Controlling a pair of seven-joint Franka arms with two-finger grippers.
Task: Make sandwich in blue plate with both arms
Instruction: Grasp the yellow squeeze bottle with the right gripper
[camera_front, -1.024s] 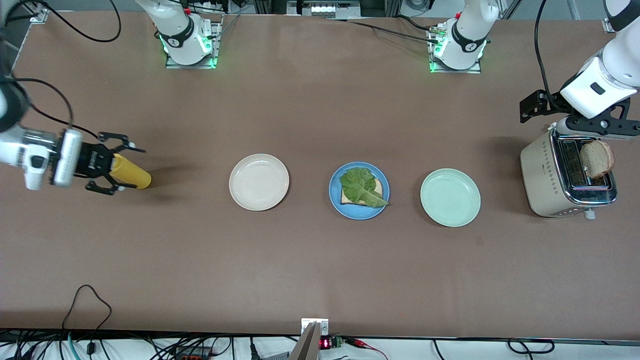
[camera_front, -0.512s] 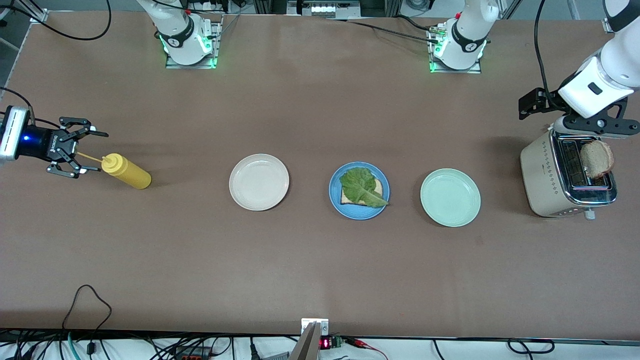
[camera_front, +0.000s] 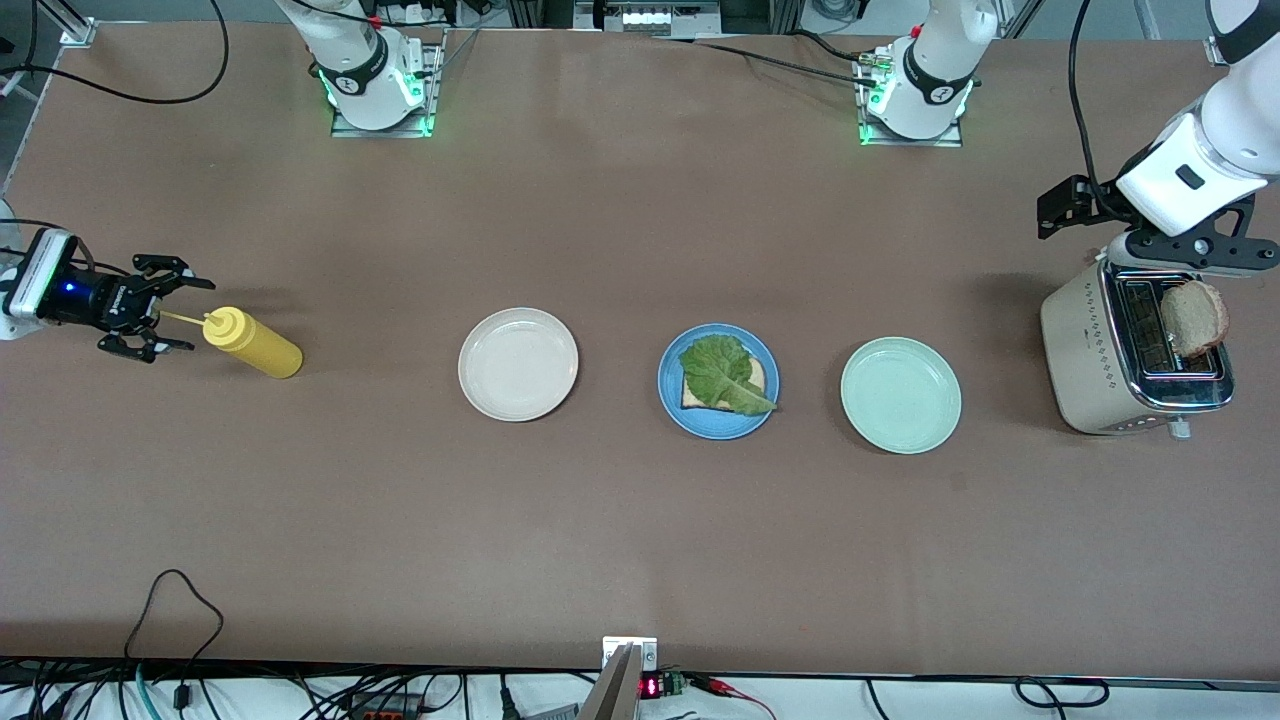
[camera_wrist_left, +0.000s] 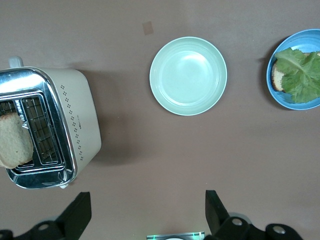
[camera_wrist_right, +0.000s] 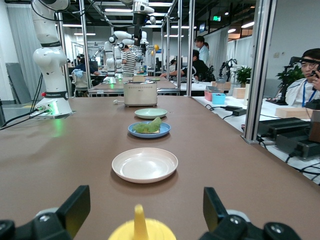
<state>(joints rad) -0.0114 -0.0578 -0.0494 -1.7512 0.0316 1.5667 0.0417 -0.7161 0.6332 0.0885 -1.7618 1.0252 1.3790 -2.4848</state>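
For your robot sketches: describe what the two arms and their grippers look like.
Both arms are glossy white with dark joint bands and green-lit bases. The left gripper and right gripper are black with two fingers; black cables trail from each arm, and a blue light glows at the right wrist.

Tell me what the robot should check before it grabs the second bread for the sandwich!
1. Bottom bread and lettuce lie in the blue plate: ok.
2. Second bread slice sticks up out of the toaster, easy to reach: ok.
3. Left gripper is open over the table beside the toaster: ok.
4. Right gripper is open and off the mustard bottle: ok.
5. Top bread on the sandwich: not ok, not yet placed.
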